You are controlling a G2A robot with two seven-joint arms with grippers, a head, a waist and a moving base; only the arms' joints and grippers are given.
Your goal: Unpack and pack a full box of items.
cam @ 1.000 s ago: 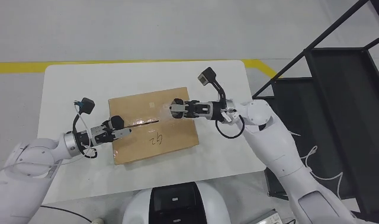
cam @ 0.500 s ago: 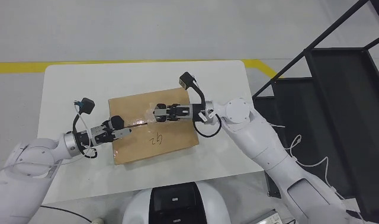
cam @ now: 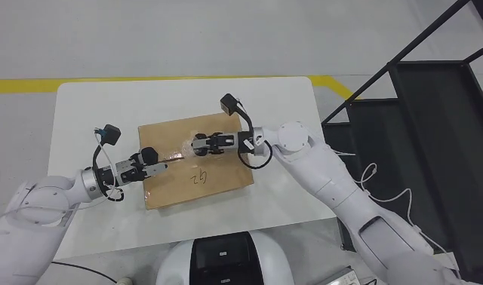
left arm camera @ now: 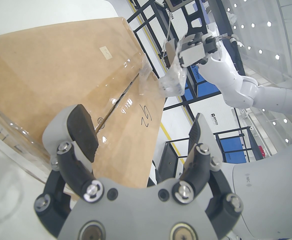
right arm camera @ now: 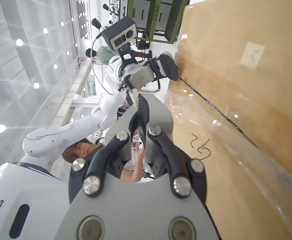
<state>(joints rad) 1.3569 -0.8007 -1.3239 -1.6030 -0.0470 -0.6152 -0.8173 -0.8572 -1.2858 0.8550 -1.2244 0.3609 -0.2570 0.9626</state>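
Note:
A closed cardboard box (cam: 219,176) with a handwritten number lies in the middle of the white table (cam: 90,111). Clear tape (right arm camera: 211,123) runs along its centre seam. My right gripper (cam: 195,145) hovers over the box top near the seam, shut on a crumpled, lifted end of the tape (left arm camera: 172,82); in its own view the fingers (right arm camera: 142,108) pinch the film. My left gripper (cam: 155,167) sits open at the box's left end by the seam, its pads (left arm camera: 82,129) spread wide with nothing between them. The box (left arm camera: 60,63) stays closed, so its contents are hidden.
Bare table surface surrounds the box on all sides. A black metal stair frame (cam: 423,96) stands off the table to the right. A yellow floor line (cam: 30,84) runs behind the table.
My right gripper has travelled left along the seam toward the left gripper, pulling the clear tape up with it. The left arm has stayed where it was.

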